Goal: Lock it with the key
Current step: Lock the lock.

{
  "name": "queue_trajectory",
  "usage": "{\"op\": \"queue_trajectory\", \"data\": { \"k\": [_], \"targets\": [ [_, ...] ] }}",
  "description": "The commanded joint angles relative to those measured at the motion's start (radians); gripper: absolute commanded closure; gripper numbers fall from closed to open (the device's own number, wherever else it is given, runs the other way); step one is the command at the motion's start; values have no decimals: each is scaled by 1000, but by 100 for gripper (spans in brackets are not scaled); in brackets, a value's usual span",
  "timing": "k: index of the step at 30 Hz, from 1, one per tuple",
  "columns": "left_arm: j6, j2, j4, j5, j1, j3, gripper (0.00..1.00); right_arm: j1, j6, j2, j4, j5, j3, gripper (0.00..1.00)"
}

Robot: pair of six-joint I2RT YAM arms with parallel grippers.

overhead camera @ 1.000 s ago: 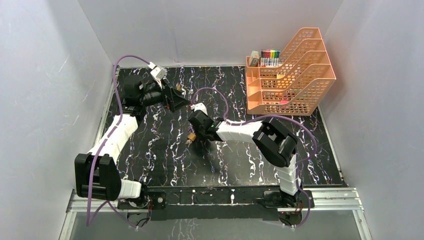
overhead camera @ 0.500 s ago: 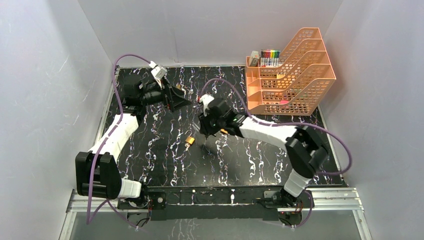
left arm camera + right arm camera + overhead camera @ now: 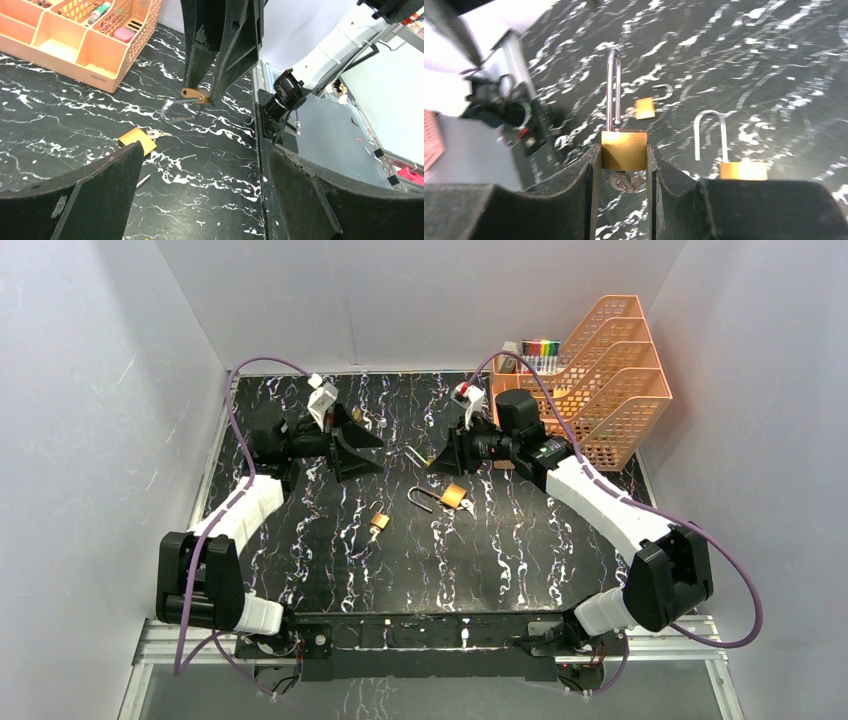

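My right gripper [image 3: 624, 159] is shut on a brass padlock [image 3: 624, 149] and holds it above the table. Its steel shackle [image 3: 613, 90] points away from the wrist, and a key [image 3: 624, 181] hangs from its underside. In the top view the gripper [image 3: 438, 460] is at the back middle, with the held padlock [image 3: 420, 455] at its tip. A second brass padlock [image 3: 450, 496] with an open shackle lies on the table below it and shows in the right wrist view [image 3: 742, 170]. My left gripper [image 3: 360, 445] is open and empty, facing the right gripper [image 3: 220, 55].
A small brass padlock [image 3: 380, 520] lies on the black marbled table [image 3: 500, 560] near the middle and shows far off in the right wrist view [image 3: 644, 107]. An orange mesh organizer [image 3: 585, 390] with pens stands at the back right. The left wrist view shows the lying padlock [image 3: 137, 140] and its key.
My right arm has swung from the small padlock at the table's middle to the back middle, carrying a padlock. The second padlock is uncovered. The left gripper shifted slightly.
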State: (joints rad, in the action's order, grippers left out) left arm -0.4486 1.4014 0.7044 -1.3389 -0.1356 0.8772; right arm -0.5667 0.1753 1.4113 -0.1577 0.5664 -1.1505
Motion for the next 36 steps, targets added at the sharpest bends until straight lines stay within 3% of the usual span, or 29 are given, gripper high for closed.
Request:
{"op": "queue_trajectory", "data": {
  "k": [1, 10, 18, 27, 29, 32, 36],
  "targets": [
    [-13, 5, 91, -61, -29, 22, 3, 8, 52, 15, 17, 352, -76, 84],
    [-18, 25, 92, -65, -66, 42, 8, 6, 141, 30, 133, 465, -67, 78],
    [-17, 36, 92, -101, -101, 64, 28, 7, 159, 60, 144, 455, -76, 78],
    [-33, 66, 92, -156, -120, 83, 71, 7, 151, 55, 123, 442, -88, 77],
    [-33, 69, 92, -160, -122, 84, 99, 7, 145, 54, 111, 437, -92, 77],
    [-25, 69, 91, -159, -123, 80, 100, 10, 135, 50, 98, 435, -98, 74],
    [-10, 54, 91, -126, -123, 75, 100, 24, 125, 45, 79, 433, -119, 57]
  ]
}}
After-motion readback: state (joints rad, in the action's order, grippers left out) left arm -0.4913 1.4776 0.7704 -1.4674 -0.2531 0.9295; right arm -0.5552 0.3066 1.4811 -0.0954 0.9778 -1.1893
